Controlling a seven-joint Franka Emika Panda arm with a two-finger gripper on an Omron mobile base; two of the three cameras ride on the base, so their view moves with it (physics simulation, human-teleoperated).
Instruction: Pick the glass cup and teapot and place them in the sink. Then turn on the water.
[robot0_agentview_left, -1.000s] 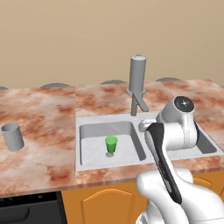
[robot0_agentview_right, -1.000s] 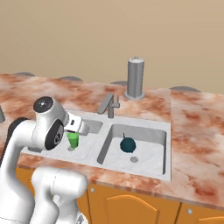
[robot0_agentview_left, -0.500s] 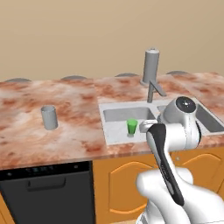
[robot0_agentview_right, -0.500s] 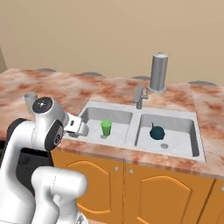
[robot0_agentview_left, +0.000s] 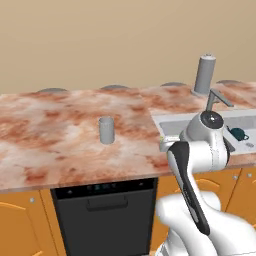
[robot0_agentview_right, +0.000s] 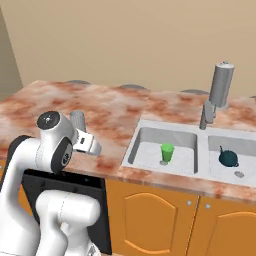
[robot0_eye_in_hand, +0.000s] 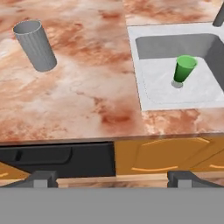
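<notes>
While the teapot (robot0_agentview_right: 229, 158) already sits in the sink's (robot0_agentview_right: 150, 127) right basin, the glass cup (robot0_eye_in_hand: 36, 45) stands upright on the table (robot0_eye_in_hand: 87, 87), well ahead and left of the gripper (robot0_eye_in_hand: 111, 178), whose jaws hang wide apart, empty.

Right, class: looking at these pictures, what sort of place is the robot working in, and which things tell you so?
A kitchen, computer-rendered. A marble-patterned counter holds a double sink with a tall tap; below are orange cupboard doors and a black dishwasher.
</notes>
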